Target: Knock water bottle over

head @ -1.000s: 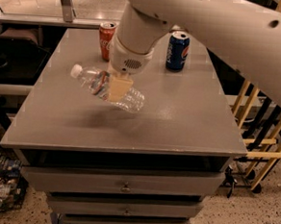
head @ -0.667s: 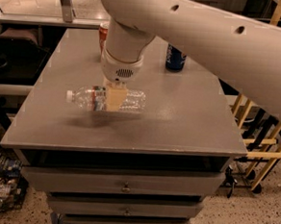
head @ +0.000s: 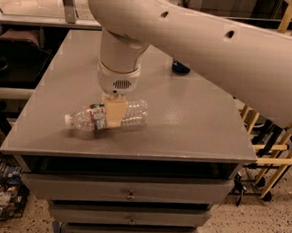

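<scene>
- Reaching in from the upper right, the robot's white arm (head: pixel 206 40) now fills the top of the camera view; over the last second it has swung lower and nearer the front of the grey table (head: pixel 200 127).
- Along with it, the water bottle (head: pixel 135 114) has gone from tilted and raised off the surface to lying flat on its side. It rests on the front left part of the tabletop, with its white cap pointing left and its base pointing right.
- Straddling the bottle's middle, just right of the label band, the gripper (head: pixel 115 117) is starting to let go of the water bottle. One tan finger (head: pixel 115 111) crosses the near side, and the other is hidden behind.
- Peeking out behind the arm, the blue can (head: pixel 180 67) stands at the back, well apart from the bottle.
- Judging by how the bottle lies, the knock-over looks essentially done. What probably remains is fully letting go and lifting clear without rolling the bottle towards the front edge.
</scene>
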Tool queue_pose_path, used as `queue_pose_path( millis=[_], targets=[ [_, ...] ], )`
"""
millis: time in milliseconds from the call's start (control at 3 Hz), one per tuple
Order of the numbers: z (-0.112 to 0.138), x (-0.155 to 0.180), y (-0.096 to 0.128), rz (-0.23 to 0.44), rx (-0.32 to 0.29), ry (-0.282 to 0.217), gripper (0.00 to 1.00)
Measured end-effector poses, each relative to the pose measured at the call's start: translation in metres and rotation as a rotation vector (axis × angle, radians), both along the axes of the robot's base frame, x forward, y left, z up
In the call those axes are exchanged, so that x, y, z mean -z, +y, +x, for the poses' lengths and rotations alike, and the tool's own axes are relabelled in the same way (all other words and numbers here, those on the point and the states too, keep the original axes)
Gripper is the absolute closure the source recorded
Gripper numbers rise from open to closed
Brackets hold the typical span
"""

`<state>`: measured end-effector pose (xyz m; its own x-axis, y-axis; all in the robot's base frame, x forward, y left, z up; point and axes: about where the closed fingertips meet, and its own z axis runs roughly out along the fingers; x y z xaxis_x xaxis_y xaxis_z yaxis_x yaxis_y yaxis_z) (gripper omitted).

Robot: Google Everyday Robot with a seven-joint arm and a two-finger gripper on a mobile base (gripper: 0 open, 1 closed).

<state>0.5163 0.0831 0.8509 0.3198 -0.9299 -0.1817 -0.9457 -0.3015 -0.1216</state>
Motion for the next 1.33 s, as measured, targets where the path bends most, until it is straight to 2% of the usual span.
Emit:
queue_pose_path(
  millis=[1000, 1333],
  targets=[
    [-0.0011, -0.0005, 0.0005, 0.0, -0.002, -0.005, 0.12],
    [-0.0016, -0.0006, 0.0007, 0.0, -0.002, -0.006, 0.0]
  ],
)
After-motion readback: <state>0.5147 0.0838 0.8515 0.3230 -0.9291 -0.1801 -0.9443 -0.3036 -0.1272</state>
